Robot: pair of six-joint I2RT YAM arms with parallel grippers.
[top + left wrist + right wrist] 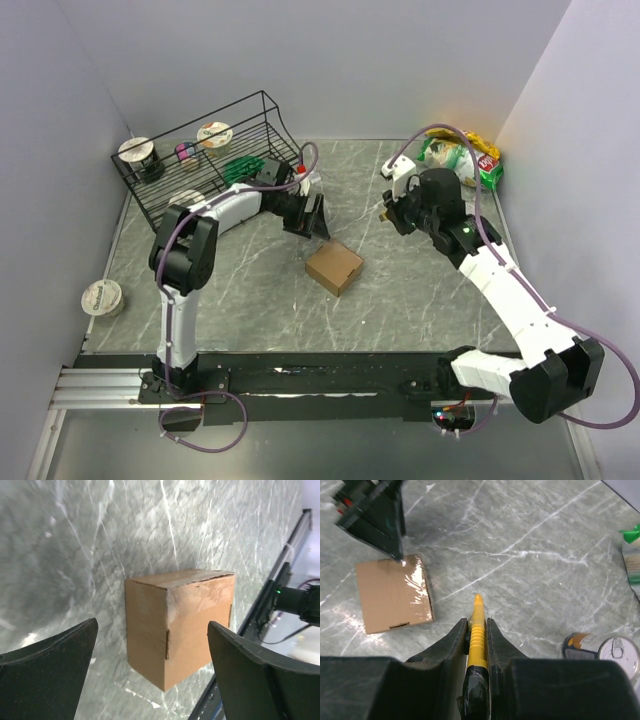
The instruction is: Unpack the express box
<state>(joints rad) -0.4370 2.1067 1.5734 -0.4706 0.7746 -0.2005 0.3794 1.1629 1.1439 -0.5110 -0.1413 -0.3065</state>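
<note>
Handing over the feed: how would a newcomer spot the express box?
On the grey marbled table, look to the middle, just nearer than the left gripper. The express box lies there: a small plain brown carton, shut, clear tape on top. It is the only cardboard thing; the black wire rack and snack bags sit at the far edge.

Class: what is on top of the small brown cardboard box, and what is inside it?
On top of the small brown cardboard box, only a strip of shiny clear tape shows. The flaps are closed, so the contents are hidden.
</note>
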